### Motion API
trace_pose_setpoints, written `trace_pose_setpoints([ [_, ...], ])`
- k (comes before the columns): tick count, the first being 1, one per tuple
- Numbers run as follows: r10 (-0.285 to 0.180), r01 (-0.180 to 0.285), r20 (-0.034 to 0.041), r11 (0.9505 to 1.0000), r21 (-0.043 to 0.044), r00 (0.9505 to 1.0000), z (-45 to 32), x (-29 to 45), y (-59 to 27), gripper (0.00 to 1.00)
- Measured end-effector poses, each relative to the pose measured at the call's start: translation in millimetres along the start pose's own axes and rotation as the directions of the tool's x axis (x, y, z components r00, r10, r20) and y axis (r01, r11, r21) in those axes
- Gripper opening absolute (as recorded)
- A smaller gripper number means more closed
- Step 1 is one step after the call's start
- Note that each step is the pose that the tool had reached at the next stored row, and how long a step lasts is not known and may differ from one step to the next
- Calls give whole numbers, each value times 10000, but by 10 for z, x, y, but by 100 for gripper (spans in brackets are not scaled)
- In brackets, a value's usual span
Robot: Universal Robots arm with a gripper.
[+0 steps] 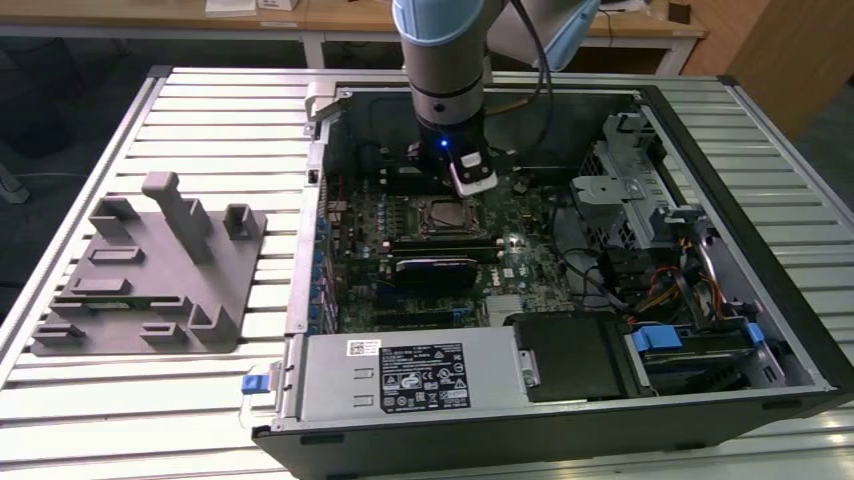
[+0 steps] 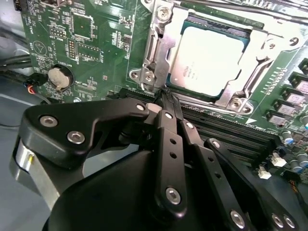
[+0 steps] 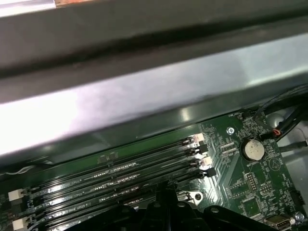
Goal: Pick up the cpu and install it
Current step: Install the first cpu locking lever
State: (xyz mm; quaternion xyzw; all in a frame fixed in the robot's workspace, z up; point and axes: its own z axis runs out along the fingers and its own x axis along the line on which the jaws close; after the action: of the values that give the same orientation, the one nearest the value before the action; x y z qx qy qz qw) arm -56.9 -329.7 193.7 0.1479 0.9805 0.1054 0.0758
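Already cpu (image 2: 207, 60) seated in socket (image 2: 159, 43); fingers (image 2: 168, 103) beside.

Silver-grey cpu (image 2: 207, 60) on green motherboard (image 2: 91, 43)

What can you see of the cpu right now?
The cpu is a flat square chip with a pale, shiny metal top and a thin dark rim. In the second wrist view it lies level inside the metal-framed socket on the green motherboard, the frame surrounding its edges. The gripper hangs just beside the socket, jaws closed together, not touching the chip.
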Motion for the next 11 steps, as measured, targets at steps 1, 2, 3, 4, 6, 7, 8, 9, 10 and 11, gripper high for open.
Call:
trace_pose_setpoints([
  [1,0,0,-2,10000,0,10000,-2,-5,2,11],
  [2,-1,1,-2,10000,-1,10000,-3,-9,4,11],
  [3,-1,1,-4,10000,1,10000,-7,-12,6,11],
  [4,-1,1,-7,10000,3,10000,-12,-15,7,11],
  [6,-1,1,-8,10000,2,10000,-29,-20,12,11],
  [7,-2,2,-8,10000,2,10000,-44,-23,16,11],
  [8,-2,2,-9,10000,3,10000,-64,-26,21,11],
  [9,-3,3,-9,10000,3,10000,-84,-29,26,11],
  [10,-3,3,-9,10000,3,10000,-103,-32,31,11],
  [11,-3,3,-9,10000,3,10000,-120,-34,35,11],
])
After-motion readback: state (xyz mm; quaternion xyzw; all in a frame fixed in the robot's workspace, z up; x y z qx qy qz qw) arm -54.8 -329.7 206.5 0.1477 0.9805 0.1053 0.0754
